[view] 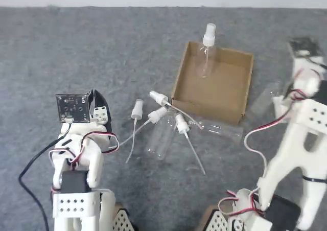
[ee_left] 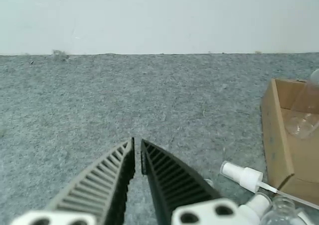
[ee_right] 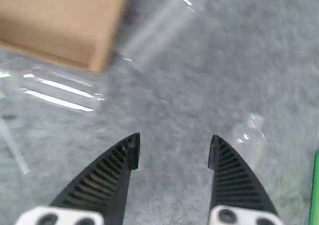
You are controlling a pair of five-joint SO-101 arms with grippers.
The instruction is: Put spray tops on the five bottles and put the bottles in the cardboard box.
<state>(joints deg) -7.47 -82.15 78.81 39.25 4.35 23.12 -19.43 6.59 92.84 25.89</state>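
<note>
- My left gripper (ee_left: 137, 153) has its jaws pressed almost together, with a thin slit between the tips and nothing in them. It hangs over the grey felt (ee_left: 99, 95), well apart from the cardboard box (view: 225, 90).
- My right gripper (ee_right: 174, 144) is partly open with nothing between the fingers. It hangs above the felt, near the box's corner on my right-arm side.
- The box lies open toward the far side of the table.
- One capped bottle (view: 206, 57), with its spray top on, is inside at the far wall. I cannot tell whether it stands or leans.
- Four loose spray tops (view: 137, 110) lie in a cluster on the felt between the box and my left arm, their thin tubes trailing toward me.
- A bare bottle (view: 161, 136), clear and uncapped, lies among those tops.
- A second bottle (view: 220, 130) lies along the box's near wall.
- A third bottle (view: 263, 100) lies just beside the box's right wall, faint against the felt.
- Something clear and blurred sits close to my right gripper's outer finger (ee_right: 234, 180). I cannot tell what it is.
</note>
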